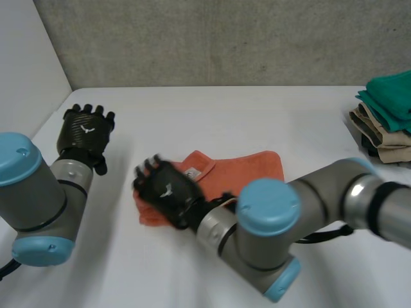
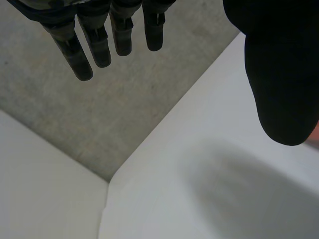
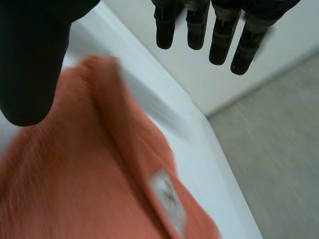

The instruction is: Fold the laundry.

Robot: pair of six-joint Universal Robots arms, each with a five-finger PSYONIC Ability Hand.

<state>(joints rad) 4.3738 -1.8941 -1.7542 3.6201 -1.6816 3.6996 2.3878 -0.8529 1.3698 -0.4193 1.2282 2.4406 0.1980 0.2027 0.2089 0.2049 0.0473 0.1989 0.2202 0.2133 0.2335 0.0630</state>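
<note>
White table (image 1: 257, 115), orange towel (image 1: 247, 168) mid-table. Right hand (image 1: 168, 191) over the towel's end, fingers straight, holding nothing. Left hand (image 1: 87, 131) relaxed too, well apart.

Orange towel (image 1: 247, 168), white table (image 1: 257, 115)

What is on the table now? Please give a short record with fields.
cloth: orange towel, on the white table, label showing
right hand: open, fingers straight, over the towel's end
left hand: open, over bare table, apart from the towel
pile: folded clothes, green on top, at the table's right edge
</note>
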